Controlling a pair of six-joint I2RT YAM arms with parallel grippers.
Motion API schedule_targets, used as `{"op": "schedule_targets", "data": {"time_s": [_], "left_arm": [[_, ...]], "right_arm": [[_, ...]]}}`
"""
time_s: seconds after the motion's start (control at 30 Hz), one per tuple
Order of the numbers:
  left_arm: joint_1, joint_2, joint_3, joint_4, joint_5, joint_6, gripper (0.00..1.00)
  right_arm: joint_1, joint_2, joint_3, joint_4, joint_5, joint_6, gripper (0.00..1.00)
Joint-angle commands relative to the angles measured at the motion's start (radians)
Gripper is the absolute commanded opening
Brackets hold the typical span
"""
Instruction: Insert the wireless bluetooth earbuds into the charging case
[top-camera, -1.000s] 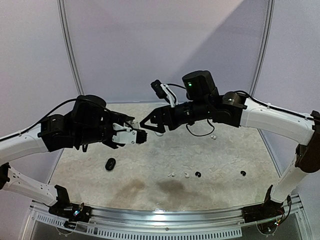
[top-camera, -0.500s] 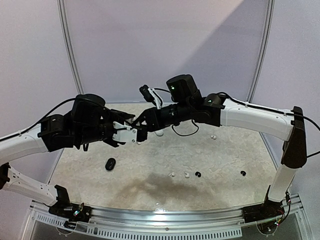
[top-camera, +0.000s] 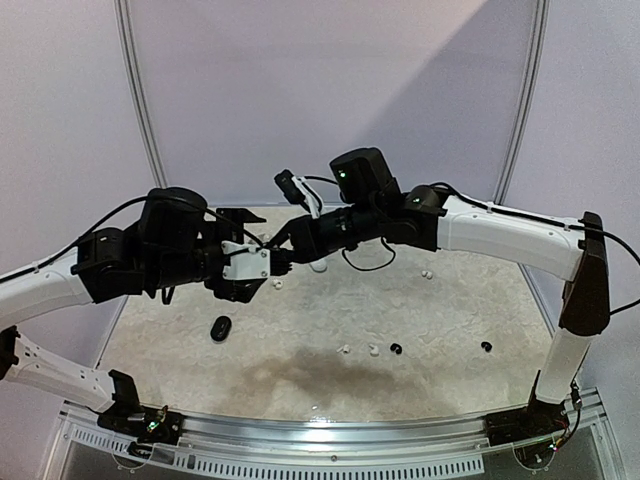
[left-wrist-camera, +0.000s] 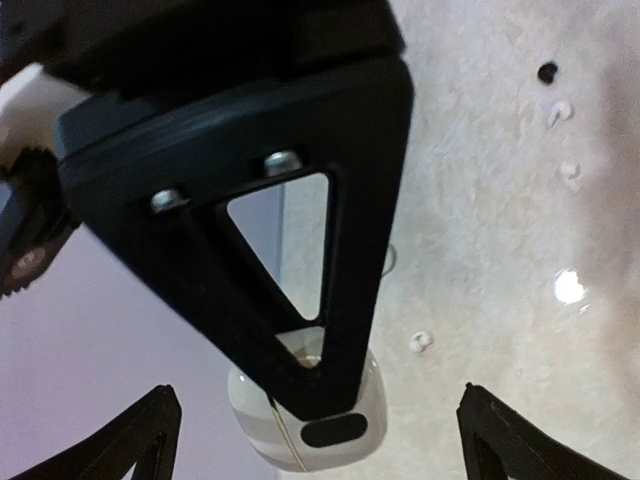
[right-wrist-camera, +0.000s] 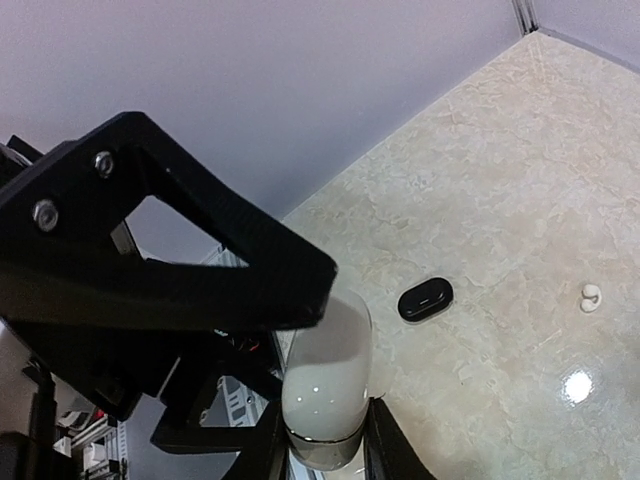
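Nearest us on the table lies a loose row of earbuds. We count a white earbud, a second white earbud, a black earbud just beside that, and a second black earbud well apart to the right. A little farther back and to the left, one black case lies flat by itself.

Above the middle of the table the two arms meet tip to tip. The right gripper is pinched narrow on the one white case, which stands out past its fingertips. The left gripper is spread wide, with a fingertip well out on either side of that case and touching nothing.

On the table beneath them lies a third white earbud. A fourth white earbud lies toward the far right. That makes six earbuds, four white and two black, all loose on the table, and two cases, one black and one white.

A second ago the right gripper stood apart from the left with its jaws wider, and the left gripper was drawn in narrower. Since then the right arm has reached across to the left, and its elbow has swung in from the right edge. The third white earbud was hidden behind the left gripper and now shows. The near row and the black case lie where they did.
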Motion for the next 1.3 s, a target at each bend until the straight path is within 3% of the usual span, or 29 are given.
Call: {"op": "schedule_targets", "data": {"time_s": [0.0,0.1,0.23,0.3,0.4,0.6,0.7,0.73,1.27], "left_arm": [[0.076,-0.08,0.071,-0.16,0.262,-0.379,0.99],[0.196,-0.169,0.041,-0.134,0.586,-0.639,0.99],[0.287,-0.309,-0.086,0.129,0.775,-0.926,0.99],[0.298,-0.315,-0.084,0.163,0.814,-0.999,0.97],[0.309,-0.291,-0.06,0.207,0.936,-1.052,0.84],[0.304,-0.213,-0.009,0.38,1.059,-1.145,0.69],[0.285,-0.183,-0.002,0.412,1.044,-1.179,0.49],[0.278,-0.177,-0.004,0.424,1.04,-1.184,0.46],[0.225,-0.132,0.023,0.495,0.957,-1.166,0.46]], "right_arm": [[0.0,-0.095,-0.011,-0.008,0.025,-0.11,0.0],[0.0,-0.181,-0.073,0.047,0.001,-0.21,0.0],[0.0,-0.296,-0.185,0.226,-0.103,-0.306,0.0],[0.0,-0.335,-0.222,0.336,-0.167,-0.322,0.0],[0.001,-0.349,-0.224,0.443,-0.209,-0.32,0.0],[0.001,-0.307,-0.175,0.54,-0.245,-0.287,0.0],[0.005,-0.29,-0.166,0.558,-0.249,-0.286,0.0],[0.008,-0.286,-0.162,0.556,-0.25,-0.287,0.0],[0.014,-0.253,-0.14,0.506,-0.273,-0.293,0.0]]}}
